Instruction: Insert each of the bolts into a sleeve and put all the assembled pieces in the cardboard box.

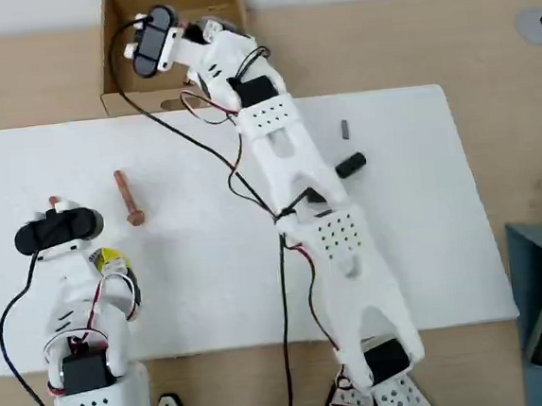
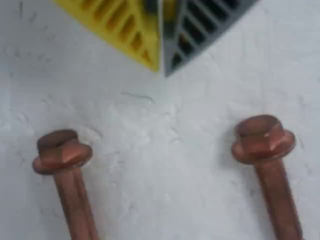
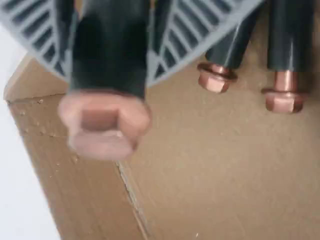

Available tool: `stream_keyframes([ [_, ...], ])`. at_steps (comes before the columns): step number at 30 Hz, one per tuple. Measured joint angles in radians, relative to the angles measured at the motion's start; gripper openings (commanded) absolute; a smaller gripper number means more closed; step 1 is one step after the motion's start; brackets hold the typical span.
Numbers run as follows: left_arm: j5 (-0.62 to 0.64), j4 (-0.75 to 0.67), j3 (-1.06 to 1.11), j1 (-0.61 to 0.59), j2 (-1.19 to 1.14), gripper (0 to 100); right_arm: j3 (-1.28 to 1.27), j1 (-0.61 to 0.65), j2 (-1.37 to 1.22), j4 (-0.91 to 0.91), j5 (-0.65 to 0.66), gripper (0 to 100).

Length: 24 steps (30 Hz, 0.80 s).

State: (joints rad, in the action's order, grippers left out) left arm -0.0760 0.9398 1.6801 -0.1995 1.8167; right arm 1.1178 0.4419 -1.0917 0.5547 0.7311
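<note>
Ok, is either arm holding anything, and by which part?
The right gripper holds an assembled piece by its black sleeve, over the cardboard box. The left gripper, jaws shut, holds nothing.

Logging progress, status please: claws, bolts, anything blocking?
Right claw shut on assembled piece over cardboard box. Left claw shut above two loose bolts. No obstruction seen.

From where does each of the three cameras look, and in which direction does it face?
High view: fixed above the table, facing down on white mat, cardboard box and both arms.
Left wrist view: on the left arm, facing down at a bolt and a second bolt on the mat; left gripper tips show.
Right wrist view: on the right arm, facing into the box; right gripper holds an assembled piece.
Shared: high and right wrist views both show the box.
</note>
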Motion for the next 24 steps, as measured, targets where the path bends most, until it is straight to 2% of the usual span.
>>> stream_keyframes([
  [5,0.0,0.0,0.0,0.0,0.0,0,0.064,0.0,-0.035,0.057,0.011,15.0],
  [24,0.0,0.0,0.0,-0.006,0.0,0,0.114,0.0,-0.034,0.072,0.011,14.9],
])
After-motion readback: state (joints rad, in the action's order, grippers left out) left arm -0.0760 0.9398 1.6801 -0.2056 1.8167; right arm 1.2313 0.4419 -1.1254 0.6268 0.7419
